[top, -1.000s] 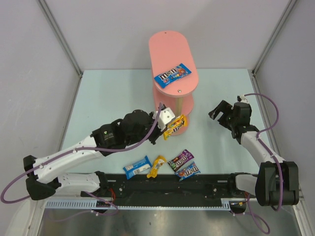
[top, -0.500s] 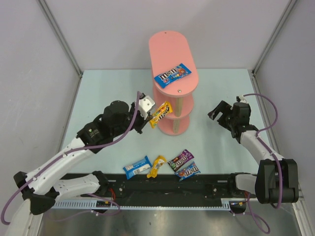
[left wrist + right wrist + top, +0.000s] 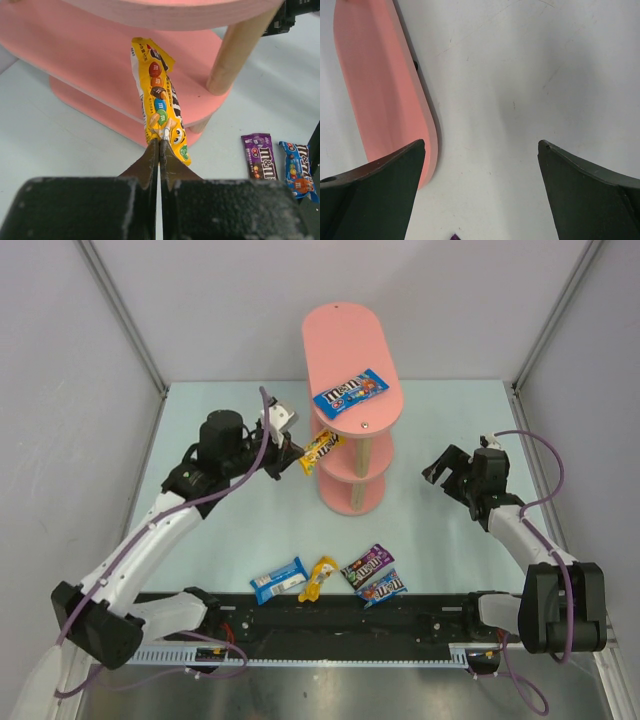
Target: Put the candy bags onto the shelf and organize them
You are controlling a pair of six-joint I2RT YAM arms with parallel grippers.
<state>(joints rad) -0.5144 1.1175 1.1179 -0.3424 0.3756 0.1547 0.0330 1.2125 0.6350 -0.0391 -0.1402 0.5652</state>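
The pink three-tier shelf stands at the back middle, with a blue packet on its top board. My left gripper is shut on a yellow packet at the shelf's left side. In the left wrist view the yellow packet points in between the top and middle boards. A blue packet, a yellow one, a purple one and another blue one lie on the table near the front. My right gripper is open and empty, right of the shelf.
A black rail runs along the near edge in front of the loose packets. Grey walls close the table on the left, back and right. A pale wooden post stands just right of the held packet.
My left gripper has carried the yellow packet back to the shelf's left side, at about the same height. The right arm has not moved.
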